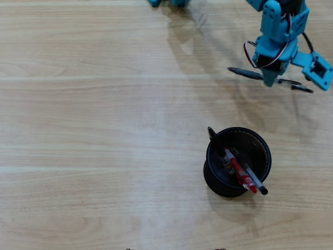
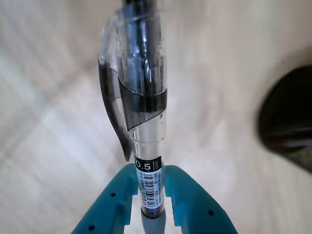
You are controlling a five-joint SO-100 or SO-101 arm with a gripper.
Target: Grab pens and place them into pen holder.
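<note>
Bare wooden table (image 1: pixel 93 114) lies wide open to the left of the teal pincer (image 1: pixel 271 79) in the overhead view, which sits near the top right edge. Its fingers (image 2: pixel 183 195) are clamped on a black click pen (image 2: pixel 141 97), held crosswise. The mesh pen holder (image 1: pixel 260 140) stands well below the pincer, with a red pen (image 1: pixel 240 174) and black pens (image 1: pixel 254 179) inside.

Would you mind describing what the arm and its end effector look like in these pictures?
In the overhead view the arm is made of turquoise-blue plastic parts, with red, white and black wires looping at its side and a black cable behind. In the wrist view the end effector has two thick turquoise fingers with rounded tips and small screw holes.
</note>
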